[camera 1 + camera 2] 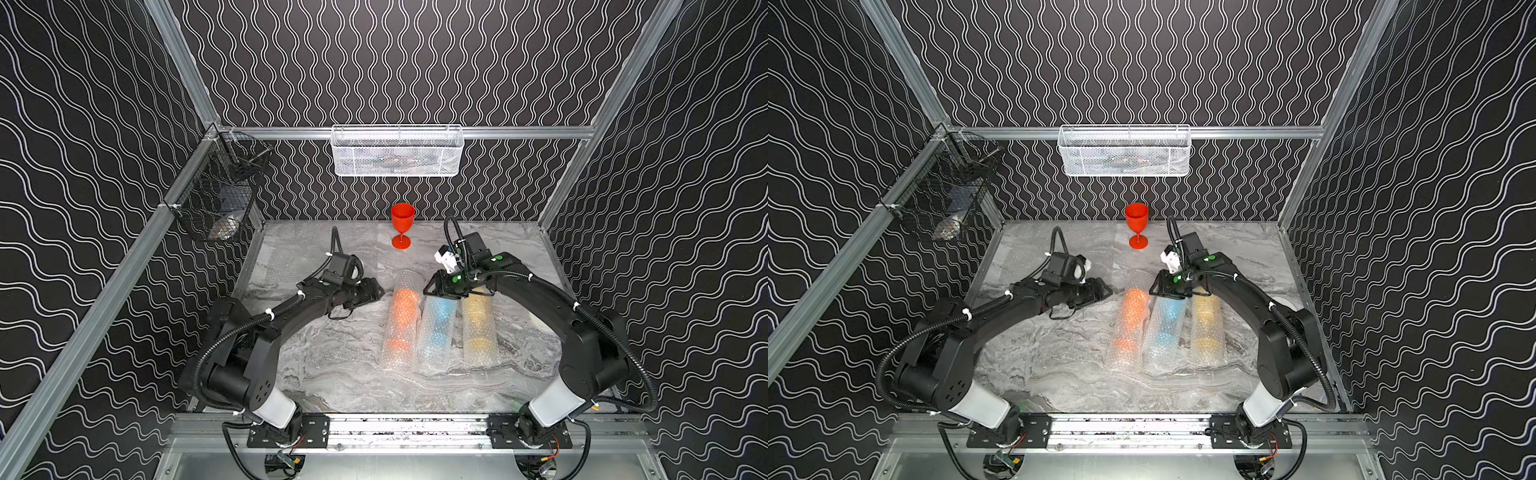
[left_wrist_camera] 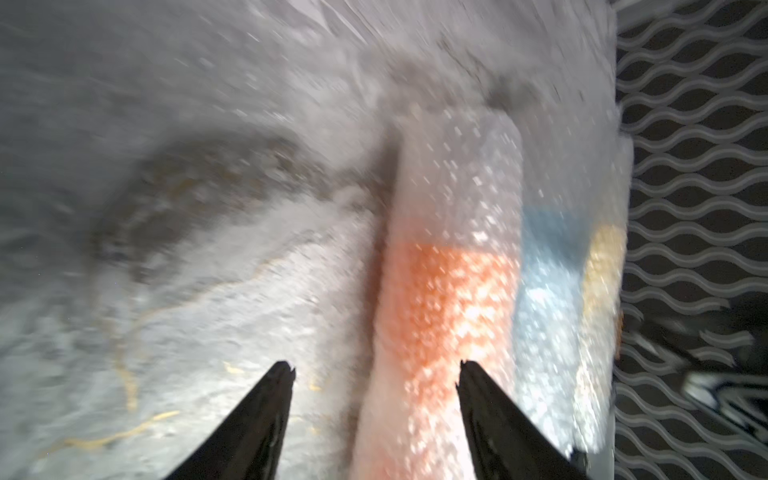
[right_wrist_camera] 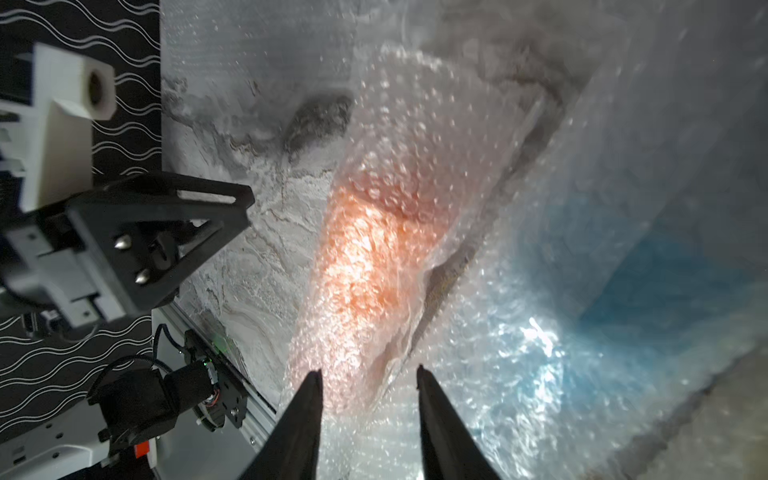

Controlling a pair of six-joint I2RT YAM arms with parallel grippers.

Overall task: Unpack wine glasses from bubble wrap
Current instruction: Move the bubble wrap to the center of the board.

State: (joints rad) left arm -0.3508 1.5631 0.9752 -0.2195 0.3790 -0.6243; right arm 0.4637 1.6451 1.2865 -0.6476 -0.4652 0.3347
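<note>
Closest to us is the aluminium rail along the front edge, with the left arm and right arm bolted onto it, both black with pale grey shoulder shells and ribbed cable hoses. Past that we've got the desk, a grey marbled slab with darker swirls. It's boxed in by black walls covered in white wavy lines and framed with aluminium posts. A white mesh basket hangs on the back rail and a black wire basket sits on the side rail at the back corner. We can't make out what's in either. The red goblet stands upright and bare near the back wall: smooth, opaque plastic with a thin stem and a round foot. Mid-desk, three long tubes of dimpled, clear bubble wrap lie side by side, close enough to touch, each with a blurry colour inside. They hold the orange goblet, the light blue goblet and the yellow goblet. A flat sheet of the same wrap lies nearly invisible on the desk at the back left. The left end effector is spread wide and empty, just beside the orange tube. The right end effector has a narrower gap and sits over the far ends of the orange and blue tubes. Nothing is pinched between its fingers as far as we can see, and whether they brush the wrap we can't tell.
</note>
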